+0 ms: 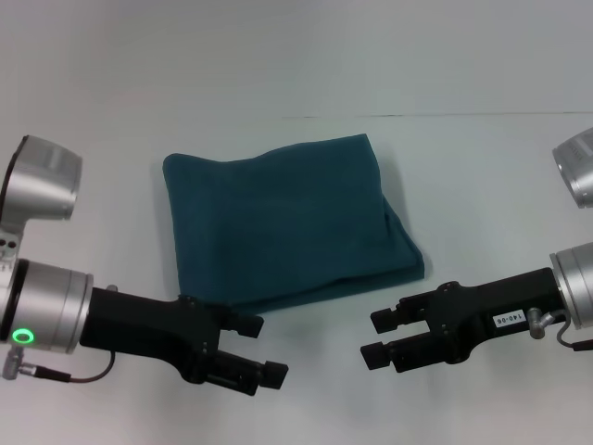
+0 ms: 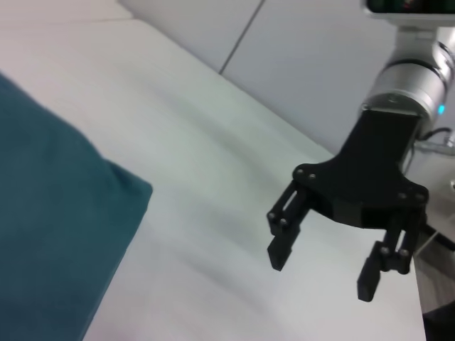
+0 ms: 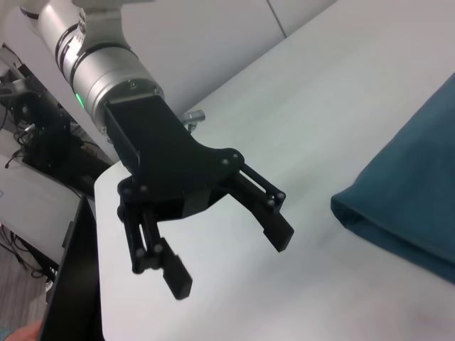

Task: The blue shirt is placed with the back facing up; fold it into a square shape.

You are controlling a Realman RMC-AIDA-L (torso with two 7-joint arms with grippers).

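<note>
The blue shirt [image 1: 287, 227] lies folded into a rough square in the middle of the white table [image 1: 102, 241], plain side up, its edges a little uneven. My left gripper [image 1: 263, 350] hovers just in front of the shirt's near left corner, open and empty. In front of the near right corner, my right gripper [image 1: 374, 337] is also open and empty. The left wrist view shows a corner of the shirt [image 2: 50, 213] and the right gripper [image 2: 322, 273] with its jaws spread. The right wrist view shows the left gripper [image 3: 231, 263] open beside the shirt [image 3: 412, 192].
A seam line [image 1: 445, 116] runs across the surface behind the shirt. The table's edge [image 3: 99, 234] drops off beside the left arm, with dark equipment [image 3: 43, 135] beyond it.
</note>
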